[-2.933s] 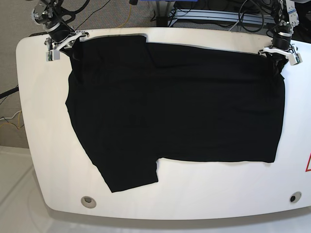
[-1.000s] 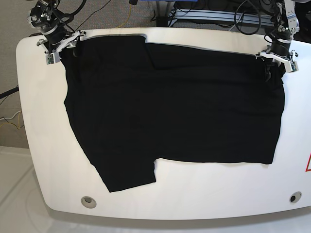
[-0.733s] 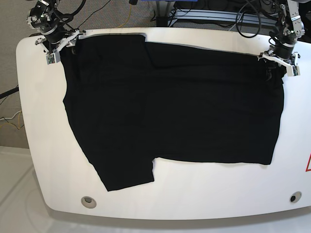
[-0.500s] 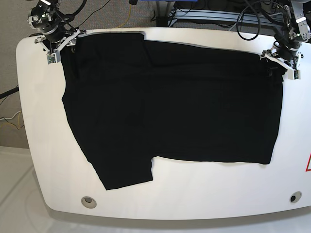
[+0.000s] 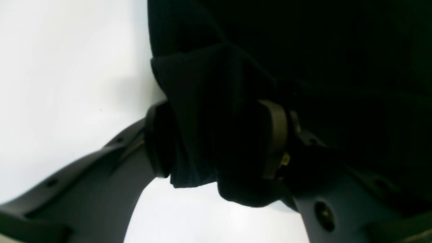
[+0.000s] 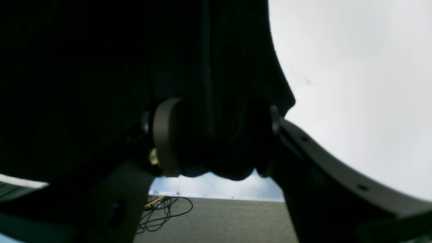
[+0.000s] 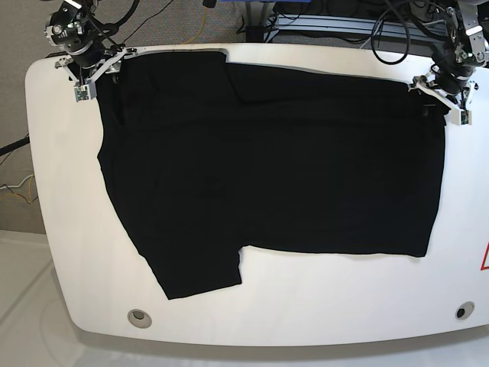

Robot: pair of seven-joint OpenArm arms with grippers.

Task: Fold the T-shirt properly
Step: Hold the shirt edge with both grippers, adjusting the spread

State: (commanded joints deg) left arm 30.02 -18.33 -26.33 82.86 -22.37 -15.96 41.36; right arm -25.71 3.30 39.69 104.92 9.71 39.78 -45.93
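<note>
T-shirt (image 7: 267, 168): soft, limp, spread across tabletop (image 7: 53, 153). Far corners pinched by left end effector (image 7: 442, 98) and right end effector (image 7: 95, 76); best held at bunched corners.

The T-shirt (image 7: 267, 168) was plain black, no print, on the white table (image 7: 53, 153), with a red mark (image 7: 484, 258) at its edge.
</note>
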